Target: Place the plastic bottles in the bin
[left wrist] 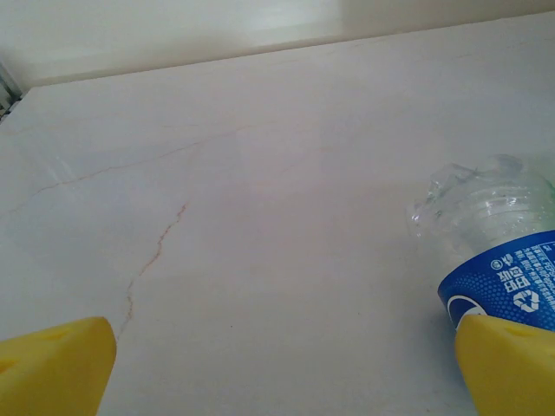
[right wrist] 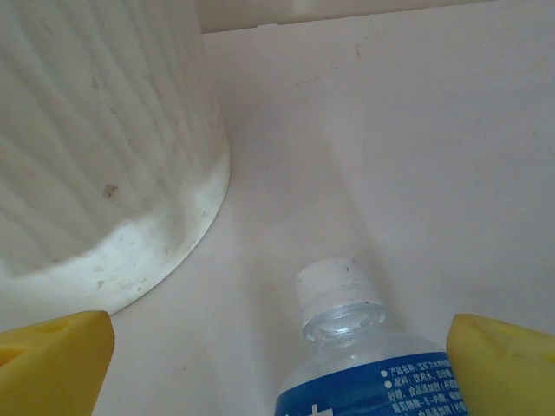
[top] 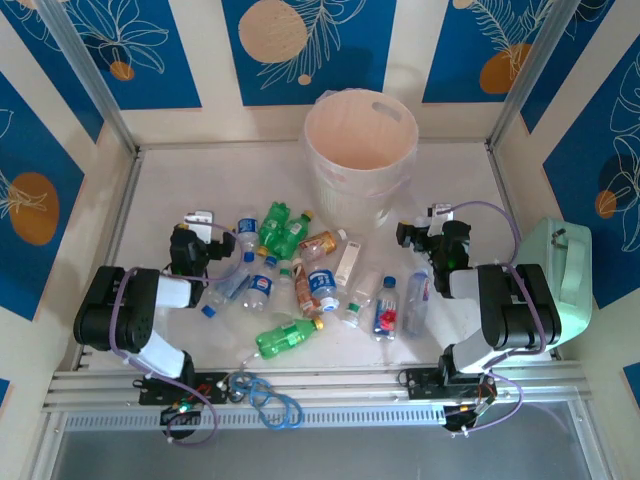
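Yellow-padded, the left end effector (left wrist: 277, 371) hangs fully spread and empty over the pale veined surface (left wrist: 260, 173), with a clear plastic bottle with a blue label (left wrist: 490, 260) just beside its right fingertip. Mid-surface, the clear, green and amber plastic bottles (top: 300, 275) lie scattered on their sides; the tall pinkish-white round plastic bin (top: 350, 170) behind them looks empty. Further right, the right end effector (right wrist: 277, 368), equally wide and holding nothing, has a white-capped clear bottle (right wrist: 342, 347) between its fingers. These bottles look light, slick, crushable and prone to roll; grip across the labelled body.

Claw (left wrist: 282, 368) spread wide, blue-labelled bottle (left wrist: 490, 247), pale table (left wrist: 260, 156)
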Motion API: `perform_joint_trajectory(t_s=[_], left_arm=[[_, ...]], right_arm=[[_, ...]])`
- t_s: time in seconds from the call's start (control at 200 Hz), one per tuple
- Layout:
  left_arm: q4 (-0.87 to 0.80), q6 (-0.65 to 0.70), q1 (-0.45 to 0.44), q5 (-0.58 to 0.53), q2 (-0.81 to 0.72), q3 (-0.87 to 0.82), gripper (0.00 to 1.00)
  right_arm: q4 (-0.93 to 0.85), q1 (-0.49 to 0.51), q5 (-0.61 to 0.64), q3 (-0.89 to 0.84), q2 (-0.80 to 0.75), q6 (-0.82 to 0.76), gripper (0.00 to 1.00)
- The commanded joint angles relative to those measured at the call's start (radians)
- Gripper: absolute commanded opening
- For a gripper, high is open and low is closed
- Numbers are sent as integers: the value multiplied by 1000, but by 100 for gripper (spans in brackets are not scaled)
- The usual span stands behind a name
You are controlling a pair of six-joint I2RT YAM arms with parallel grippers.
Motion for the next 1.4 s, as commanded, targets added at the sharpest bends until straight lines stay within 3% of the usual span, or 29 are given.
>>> perform_joint_trajectory(t_s=[0.0,0.915,0.955,1.04,1.115,1.165,1.23,1.301,1.396], left_arm=[[0,3,1,29,-1,6,100],[-9,-4,8,35,0,11,100],[-9,-5,7,20,-3,11,100],[-234,-42,5,-91,-115,88,100],[-478,-86,5,-182,-244,195,100],[-595,-174,7,-221,-340,248,100],[-802,-333,5,-266,-451,340,100],[-1030,-456,-3,-211,-516,447,100],[-1216,-558,-62,-115,-563,516,100]], right_arm=[[12,-3,-17,12,-6,-10,99],[13,-3,-19,11,-7,-9,99],[18,7,24,21,-23,-3,99],[-467,75,202,237,-163,25,99],[-1023,71,251,552,-223,250,99],[-1285,60,246,708,-220,410,99],[-1504,52,261,770,-205,633,99],[-1625,-8,54,775,-203,650,98],[-1809,53,154,790,-269,679,97]])
